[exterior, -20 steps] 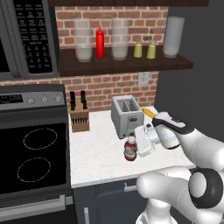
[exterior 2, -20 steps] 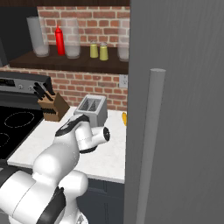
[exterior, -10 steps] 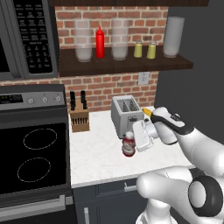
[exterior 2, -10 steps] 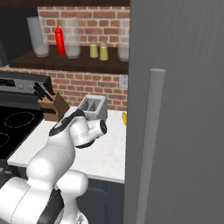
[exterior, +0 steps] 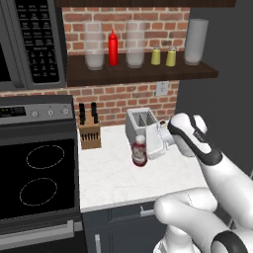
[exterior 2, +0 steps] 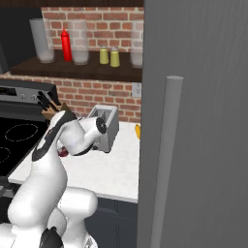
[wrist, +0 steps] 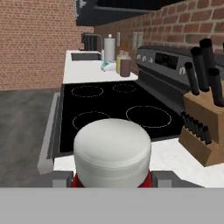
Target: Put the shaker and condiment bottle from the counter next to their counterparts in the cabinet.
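The gripper (exterior: 148,148) is sitting clenched around the condiment bottle (exterior: 140,152), held upright above the counter (exterior: 113,183) just before the toaster (exterior: 140,122), its white label band showing no readable writing.

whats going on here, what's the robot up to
The robot's hand is holding the squat red condiment bottle above the white counter, in front of the toaster. In the hand view the bottle's pale cap sits between the fingertips. On the cabinet shelf above stand a red squeeze bottle and two yellow shakers.
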You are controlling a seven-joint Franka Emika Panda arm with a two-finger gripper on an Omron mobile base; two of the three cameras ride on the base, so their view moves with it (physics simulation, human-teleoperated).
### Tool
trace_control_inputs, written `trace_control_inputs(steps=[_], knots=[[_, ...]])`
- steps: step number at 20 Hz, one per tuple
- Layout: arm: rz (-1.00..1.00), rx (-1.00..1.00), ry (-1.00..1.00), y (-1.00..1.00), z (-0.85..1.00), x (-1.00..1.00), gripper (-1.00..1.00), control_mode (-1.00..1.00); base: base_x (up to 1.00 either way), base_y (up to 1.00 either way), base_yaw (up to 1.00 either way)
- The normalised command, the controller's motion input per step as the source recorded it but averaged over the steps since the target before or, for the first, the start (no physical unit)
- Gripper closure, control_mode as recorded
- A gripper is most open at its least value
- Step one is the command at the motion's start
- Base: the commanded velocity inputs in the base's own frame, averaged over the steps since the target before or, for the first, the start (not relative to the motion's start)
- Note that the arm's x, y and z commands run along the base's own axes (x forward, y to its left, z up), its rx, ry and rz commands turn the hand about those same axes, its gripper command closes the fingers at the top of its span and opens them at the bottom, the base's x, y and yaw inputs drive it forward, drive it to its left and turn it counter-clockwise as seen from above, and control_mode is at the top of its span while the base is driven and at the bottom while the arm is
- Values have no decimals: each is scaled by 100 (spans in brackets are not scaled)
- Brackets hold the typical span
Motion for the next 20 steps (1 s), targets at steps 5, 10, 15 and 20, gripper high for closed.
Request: trace_control_inputs(steps=[5, 10, 15, 20], knots=[[-18, 3, 5, 47, 72, -5, 100, -100, 0, 0, 0], [-21, 4, 8, 38, 79, 0, 100, -100, 0, 0, 0], [-23, 4, 11, 21, 80, 0, 100, -100, 0, 0, 0], [-19, 0, 14, 7, 73, 0, 100, -100, 0, 0, 0]])
